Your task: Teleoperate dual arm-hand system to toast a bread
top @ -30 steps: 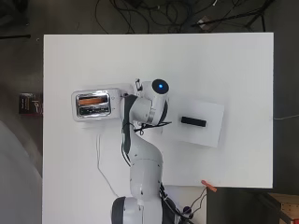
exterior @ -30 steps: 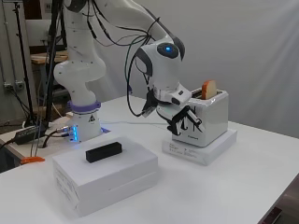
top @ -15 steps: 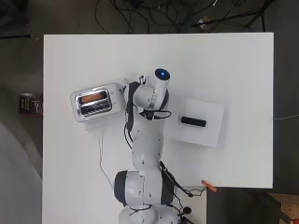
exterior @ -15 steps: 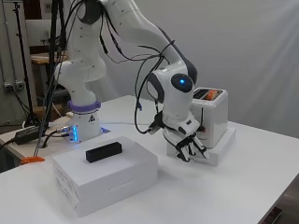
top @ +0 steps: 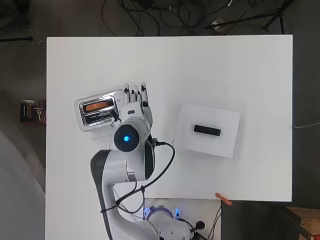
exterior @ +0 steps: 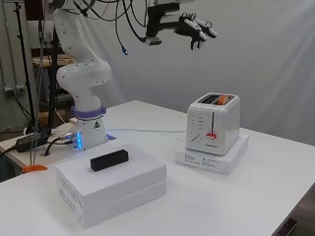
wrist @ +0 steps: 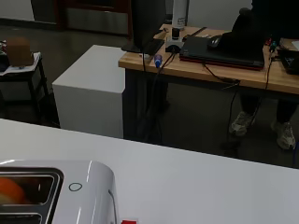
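Hand (exterior: 197,27): raised high above the surface, fingers spread, some bent down, holding nothing; in the overhead view just beside the toaster's right end.
Toaster (exterior: 213,124): white, upright on a flat white base (exterior: 231,158), red lever (exterior: 211,135) low on its front.
Bread (top: 98,106): sunk in one slot, orange-brown top edge just showing.
White box (exterior: 110,183): on the surface well apart from the toaster, black block (exterior: 109,161) lying on top.
Surface (top: 200,70): white.
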`<state>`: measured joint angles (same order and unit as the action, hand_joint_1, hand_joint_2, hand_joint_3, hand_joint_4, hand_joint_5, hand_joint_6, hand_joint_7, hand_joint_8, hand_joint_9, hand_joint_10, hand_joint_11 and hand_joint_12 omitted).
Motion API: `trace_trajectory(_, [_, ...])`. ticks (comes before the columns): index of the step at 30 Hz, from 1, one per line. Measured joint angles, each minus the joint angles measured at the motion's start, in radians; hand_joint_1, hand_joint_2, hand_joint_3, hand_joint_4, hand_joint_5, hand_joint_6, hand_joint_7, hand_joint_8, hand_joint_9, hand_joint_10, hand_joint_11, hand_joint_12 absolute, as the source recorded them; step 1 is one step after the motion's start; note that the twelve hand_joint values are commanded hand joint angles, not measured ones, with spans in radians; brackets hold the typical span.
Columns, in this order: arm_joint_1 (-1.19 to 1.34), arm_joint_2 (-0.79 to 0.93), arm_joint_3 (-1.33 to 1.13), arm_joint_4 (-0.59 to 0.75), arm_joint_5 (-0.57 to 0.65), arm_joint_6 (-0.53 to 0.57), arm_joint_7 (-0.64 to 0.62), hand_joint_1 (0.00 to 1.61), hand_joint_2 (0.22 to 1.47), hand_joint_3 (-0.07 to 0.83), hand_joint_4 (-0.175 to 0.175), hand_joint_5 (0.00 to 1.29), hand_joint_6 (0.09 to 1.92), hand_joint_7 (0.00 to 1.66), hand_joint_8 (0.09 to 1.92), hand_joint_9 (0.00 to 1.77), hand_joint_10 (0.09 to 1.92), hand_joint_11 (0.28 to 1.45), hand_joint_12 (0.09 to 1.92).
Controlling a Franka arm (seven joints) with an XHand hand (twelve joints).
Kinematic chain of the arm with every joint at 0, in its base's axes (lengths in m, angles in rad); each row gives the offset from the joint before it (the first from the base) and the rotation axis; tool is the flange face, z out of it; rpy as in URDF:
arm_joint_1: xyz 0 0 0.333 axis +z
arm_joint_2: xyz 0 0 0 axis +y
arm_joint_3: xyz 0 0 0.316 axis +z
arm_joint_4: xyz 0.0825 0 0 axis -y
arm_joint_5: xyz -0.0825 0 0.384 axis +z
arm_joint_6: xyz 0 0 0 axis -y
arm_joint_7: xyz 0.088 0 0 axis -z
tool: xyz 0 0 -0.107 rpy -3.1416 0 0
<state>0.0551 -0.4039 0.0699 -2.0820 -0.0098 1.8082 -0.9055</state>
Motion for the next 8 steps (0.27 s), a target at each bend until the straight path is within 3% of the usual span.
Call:
trace_trajectory(2, [0.001, -0.087, 0.027, -0.019, -0.044, -0.058, 0.027, 0.0, 1.08, 0.001, -0.055, 0.51, 0.09, 0.7, 0.09, 0.74, 0.11, 0.42, 0.09])
trace_trajectory(4, [0.001, -0.136, 0.039, -0.04, -0.072, -0.111, 0.049, 0.0, 1.09, 0.002, -0.05, 0.52, 0.09, 0.63, 0.09, 0.66, 0.09, 0.41, 0.09])
trace_trajectory(8, [-0.006, -0.15, 0.051, -0.083, -0.101, -0.133, 0.145, 0.0, 1.07, -0.003, -0.069, 0.33, 0.09, 0.38, 0.09, 0.46, 0.09, 0.39, 0.09])
